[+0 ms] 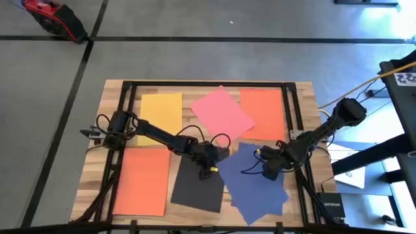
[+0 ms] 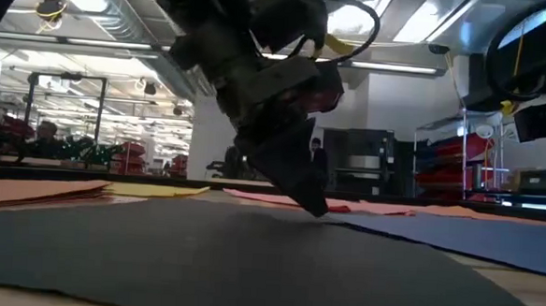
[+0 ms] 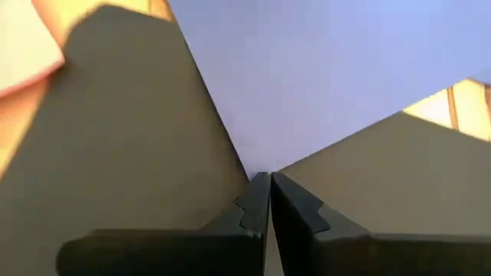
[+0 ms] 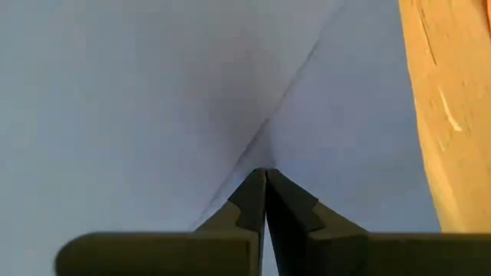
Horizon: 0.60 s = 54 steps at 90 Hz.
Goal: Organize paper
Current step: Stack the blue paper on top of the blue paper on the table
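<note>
At the table's near-middle, the left gripper (image 1: 211, 170) presses its fingertips (image 3: 259, 201) together, tips down on the black sheet (image 1: 195, 185) right where the dark blue sheet (image 1: 257, 185) crosses its edge. Whether any paper is caught between them I cannot tell. Just beside it the right gripper (image 1: 265, 170) is likewise pressed together, tips resting on the blue sheets, where the edge of one lies over the other.

The risk, as I judge it, is that both tips bear on overlapping sheets. A drag by either arm could pull the blue sheet and wrinkle it against the other's hold, or carry the black one askew. The blue edge could bend into a fold.

Farther out lie the pink sheet (image 1: 221, 112), an orange sheet (image 1: 263, 114), the yellow sheet (image 1: 160, 110) and a second orange sheet (image 1: 142, 181), spread on the tabletop (image 1: 305, 104).
</note>
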### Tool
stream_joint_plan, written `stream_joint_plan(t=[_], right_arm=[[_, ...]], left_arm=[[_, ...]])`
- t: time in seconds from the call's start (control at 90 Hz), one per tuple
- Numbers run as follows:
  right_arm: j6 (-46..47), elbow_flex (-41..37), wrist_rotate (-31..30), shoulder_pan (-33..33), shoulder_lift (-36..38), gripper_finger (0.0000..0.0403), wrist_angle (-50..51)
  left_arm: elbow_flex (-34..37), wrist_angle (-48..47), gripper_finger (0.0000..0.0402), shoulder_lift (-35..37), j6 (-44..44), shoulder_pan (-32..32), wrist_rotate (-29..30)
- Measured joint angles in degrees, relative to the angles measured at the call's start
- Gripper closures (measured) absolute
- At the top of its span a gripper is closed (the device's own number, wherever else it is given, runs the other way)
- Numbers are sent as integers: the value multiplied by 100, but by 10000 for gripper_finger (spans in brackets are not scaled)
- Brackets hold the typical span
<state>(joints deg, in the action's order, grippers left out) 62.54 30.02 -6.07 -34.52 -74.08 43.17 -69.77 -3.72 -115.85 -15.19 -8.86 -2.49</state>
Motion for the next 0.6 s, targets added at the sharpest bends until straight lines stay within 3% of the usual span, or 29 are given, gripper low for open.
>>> stream_joint_plan(t=[0.244,0.478,0.6], right_arm=[[-39,-2,2,0,-2,403,-2],[-150,-2,-1,0,-4,403,18],[-153,-2,-42,-2,-4,403,23]], left_arm=[[-56,-29,402,0,115,117,27],[-71,-1203,402,103,-206,56,549],[68,-1332,402,125,-518,24,585]])
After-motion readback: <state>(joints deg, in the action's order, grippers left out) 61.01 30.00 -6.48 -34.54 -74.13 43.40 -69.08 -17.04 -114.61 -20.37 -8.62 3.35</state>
